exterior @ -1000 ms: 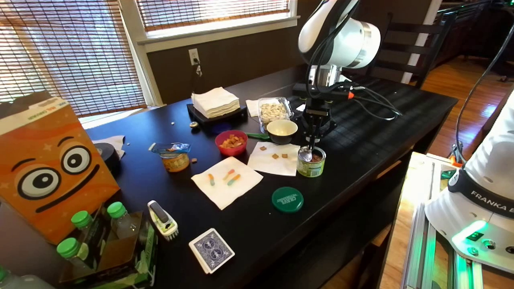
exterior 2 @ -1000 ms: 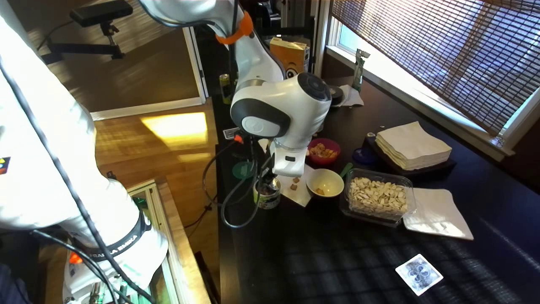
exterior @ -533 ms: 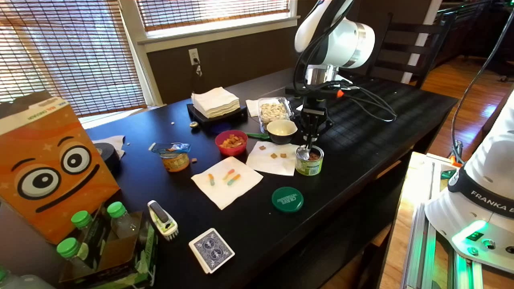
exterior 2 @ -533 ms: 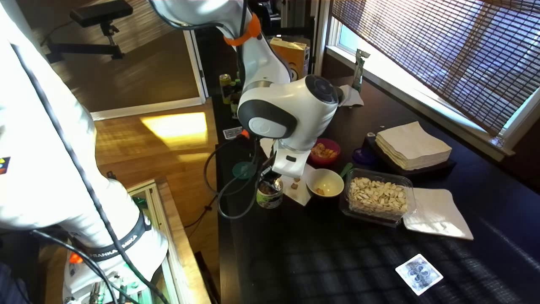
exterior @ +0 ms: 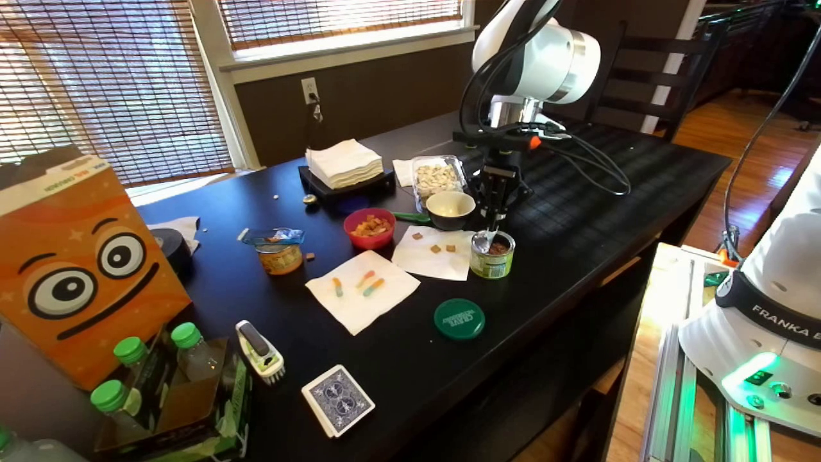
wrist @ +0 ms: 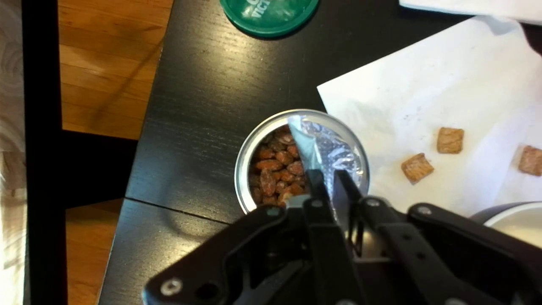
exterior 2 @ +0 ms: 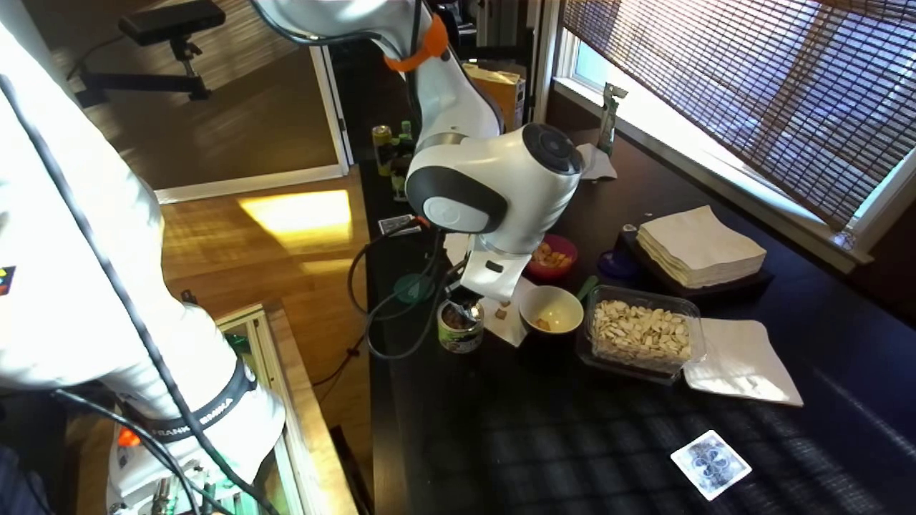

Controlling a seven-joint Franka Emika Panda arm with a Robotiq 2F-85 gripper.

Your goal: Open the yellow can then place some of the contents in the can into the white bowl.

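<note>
The yellow can (exterior: 492, 264), pale yellow-green at the sides, stands upright near the table's edge. In the wrist view, brown almonds (wrist: 271, 173) show inside its left half. Its silver foil seal (wrist: 336, 148) is peeled back, covering the right half. Directly above the foil is my gripper (wrist: 327, 173), fingers pointing down, with a narrow gap between the fingertips. The foil shows through that gap, and nothing appears gripped. Beside the can sits the white bowl (exterior 2: 569, 311), tan inside, with a small cereal piece near its rim. The wrist mostly hides the fingers in an exterior view.
A napkin (wrist: 389, 84) bearing cereal squares lies against the can's side. Behind the bowl is a clear box of pale seeds (exterior 2: 640, 332). Nearby are a red bowl (exterior: 371, 242), a green spoon (exterior: 410, 217), a napkin stack (exterior: 346, 165) and a green lid (exterior: 459, 319).
The can, its foil and my gripper have shifted slightly toward the bowl, and the napkin has slid a little too. The fingers have parted a little from the foil.
</note>
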